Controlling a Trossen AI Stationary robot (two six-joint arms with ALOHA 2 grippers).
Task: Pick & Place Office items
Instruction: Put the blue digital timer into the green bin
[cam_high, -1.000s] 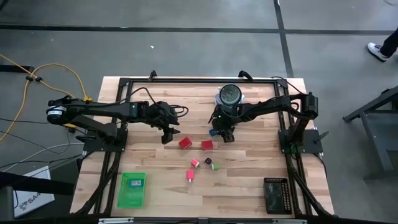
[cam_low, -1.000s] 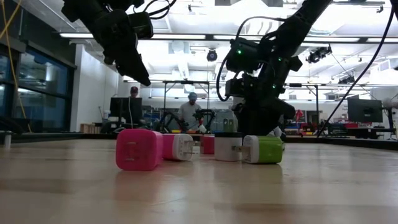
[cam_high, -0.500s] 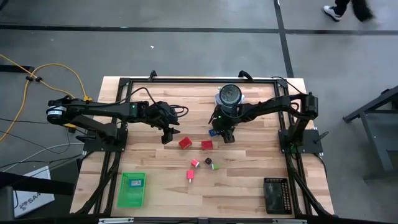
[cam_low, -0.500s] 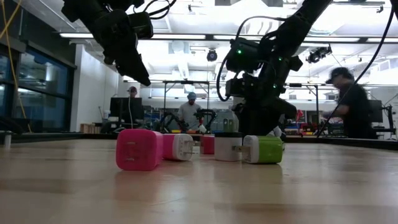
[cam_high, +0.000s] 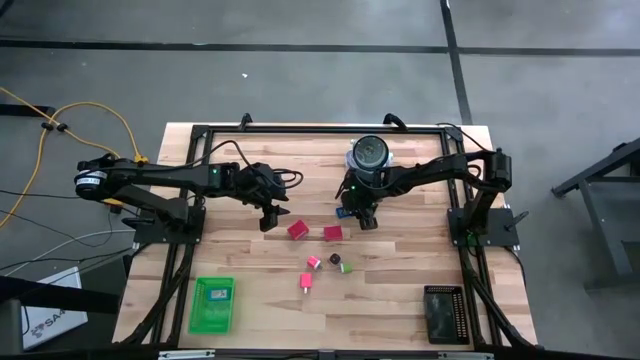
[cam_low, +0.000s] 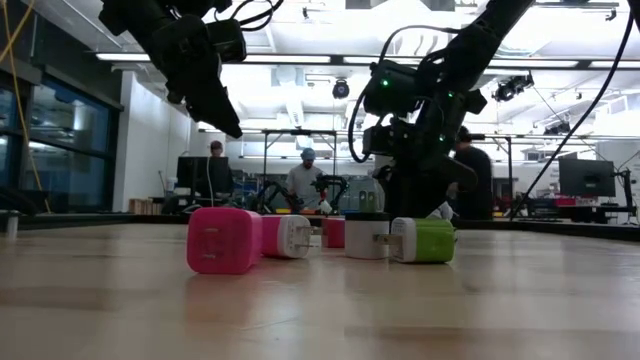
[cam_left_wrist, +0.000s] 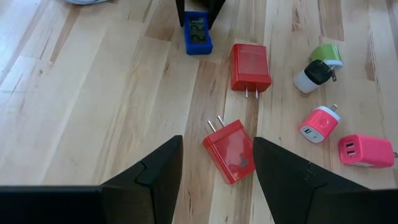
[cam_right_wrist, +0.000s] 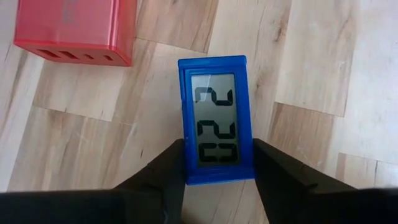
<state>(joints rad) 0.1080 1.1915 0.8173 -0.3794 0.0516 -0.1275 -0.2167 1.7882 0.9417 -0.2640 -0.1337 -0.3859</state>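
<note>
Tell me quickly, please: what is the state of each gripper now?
Left gripper: open, holding nothing, hovering over a red charger.
Right gripper: closed on the small blue clock, down at the table.

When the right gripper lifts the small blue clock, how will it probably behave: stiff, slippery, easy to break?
The blue clock looks like a rigid plastic frame, so it probably stays stiff. The right gripper touches its smooth narrow sides, so it may slip. Its display window seems the fragile part.
</note>
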